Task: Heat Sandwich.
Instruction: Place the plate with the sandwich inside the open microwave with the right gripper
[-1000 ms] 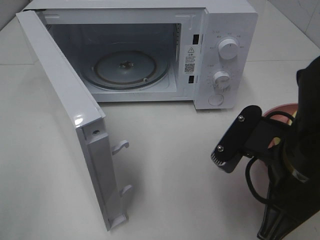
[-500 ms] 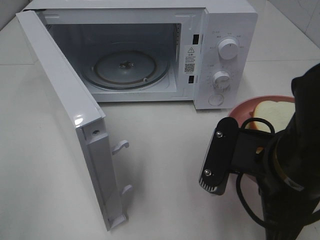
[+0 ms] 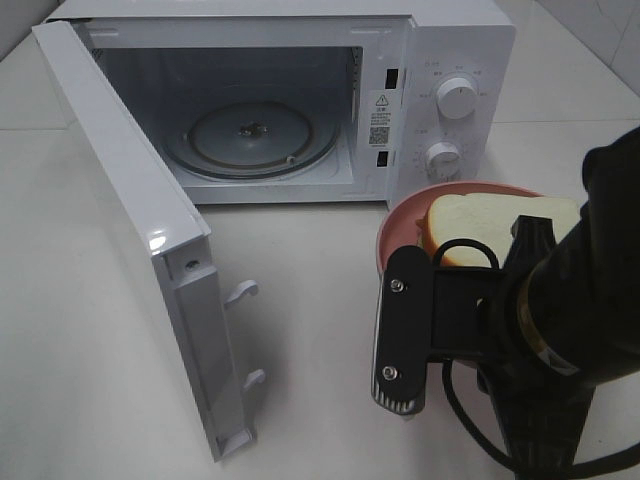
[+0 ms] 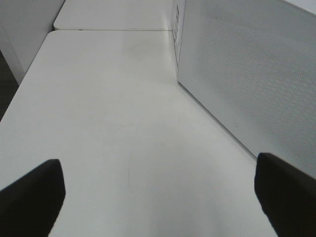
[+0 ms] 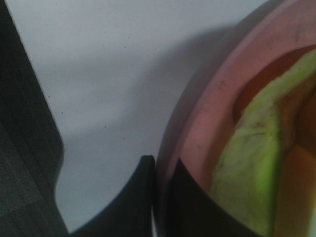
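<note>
The sandwich [image 3: 470,215], pale bread over green and orange filling [image 5: 247,173], lies on a round pink plate [image 3: 400,228]. My right gripper [image 5: 157,170] is shut on the plate's rim [image 5: 197,128] and holds the plate above the table, just in front of the microwave's control panel. In the high view the black right arm [image 3: 560,330] hides the gripper's tips and the near half of the plate. My left gripper [image 4: 158,192] is open and empty over bare table beside the microwave door; it does not show in the high view.
The white microwave [image 3: 440,60] stands at the back with its door [image 3: 130,200] swung wide open to the left and a glass turntable [image 3: 250,135] inside. Two dials [image 3: 457,98] are on its right panel. The door's outer face [image 4: 247,74] is close to the left gripper.
My right arm has moved left with the plate, and plate and sandwich have come out from behind the arm into view. The microwave has not moved.
</note>
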### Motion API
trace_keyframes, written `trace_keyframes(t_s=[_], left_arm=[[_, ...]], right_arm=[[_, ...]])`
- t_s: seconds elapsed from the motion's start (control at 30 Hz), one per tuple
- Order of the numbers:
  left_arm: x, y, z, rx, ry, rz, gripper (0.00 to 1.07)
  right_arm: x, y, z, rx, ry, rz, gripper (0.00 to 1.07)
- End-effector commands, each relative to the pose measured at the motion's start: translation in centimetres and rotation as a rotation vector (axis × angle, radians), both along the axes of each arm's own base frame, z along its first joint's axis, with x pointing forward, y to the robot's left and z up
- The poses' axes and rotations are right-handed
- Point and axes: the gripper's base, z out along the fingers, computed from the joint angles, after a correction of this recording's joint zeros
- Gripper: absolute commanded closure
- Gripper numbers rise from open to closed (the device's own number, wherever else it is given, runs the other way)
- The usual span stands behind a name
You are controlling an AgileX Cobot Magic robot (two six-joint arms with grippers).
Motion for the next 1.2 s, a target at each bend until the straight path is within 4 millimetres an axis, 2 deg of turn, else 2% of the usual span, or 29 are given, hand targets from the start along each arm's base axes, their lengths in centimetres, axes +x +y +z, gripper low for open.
trace_keyframes(t_s=[0.03, 0.17, 0.6, 0.9, 1.2], left_arm=[[-0.4, 0.0, 0.0, -0.003, -0.026, -0.002, 0.09], [-0.4, 0.0, 0.0, -0.003, -0.026, -0.002, 0.09], [-0.4, 0.0, 0.0, -0.003, -0.026, -0.002, 0.09], [-0.4, 0.0, 0.0, -0.003, -0.026, -0.002, 0.09], [-0.4, 0.0, 0.0, -0.003, -0.026, -0.002, 0.09]], right_arm=[[0.2, 0.2, 0.1, -0.009, -0.027, 0.097, 1.06], [0.2, 0.5, 0.1, 0.004, -0.030, 0.157, 1.06], [0.5, 0.6, 0.2, -0.004, -0.055, 0.196, 1.07], [0.7, 1.4, 0.4, 0.000, -0.084, 0.372, 1.07], [2.3, 0.6, 0.4, -0.006, -0.083, 0.451, 1.07]])
